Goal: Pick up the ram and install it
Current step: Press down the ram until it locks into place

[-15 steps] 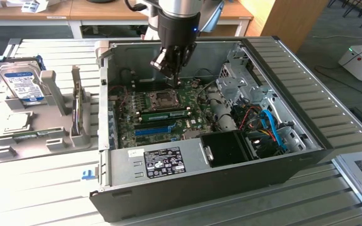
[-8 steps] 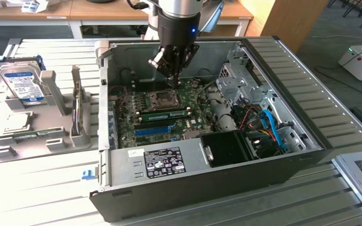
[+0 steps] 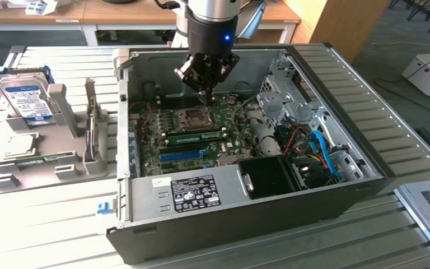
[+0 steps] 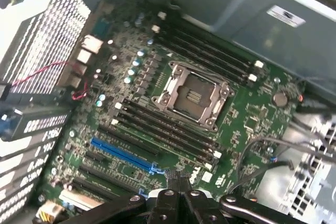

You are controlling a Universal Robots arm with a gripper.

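My gripper (image 3: 209, 94), fingers together and empty, hangs above the motherboard (image 3: 192, 131) inside the open case (image 3: 237, 213). Case lies on a slatted table (image 3: 43, 224); ram (image 3: 194, 136) sits seated in a slot.

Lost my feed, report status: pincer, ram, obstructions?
Pincer shut, empty, hanging above CPU socket. Ram lying in motherboard slot beside the socket. Nothing between them.

Bright, even daylight in the exterior view; the wrist view is soft, with pale glare along the case wall (image 4: 273, 3).
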